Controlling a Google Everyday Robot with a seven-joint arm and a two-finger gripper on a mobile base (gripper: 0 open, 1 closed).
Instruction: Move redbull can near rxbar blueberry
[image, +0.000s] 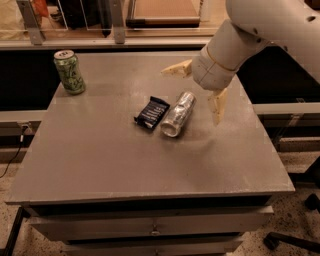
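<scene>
Item: redbull can (178, 114), lay on its side just beside rxbar blueberry (151, 112), long axis slanting toward gripper (196, 89) above its far end, jaws spread wide, empty.

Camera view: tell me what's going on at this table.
The robot's arm reaches in from the right. Its gripper is open just above the far end of the redbull can and grips nothing. The redbull can lies on its side on the grey table, right beside the rxbar blueberry, so the move looks done. A green can stands upright near the far left corner.
</scene>
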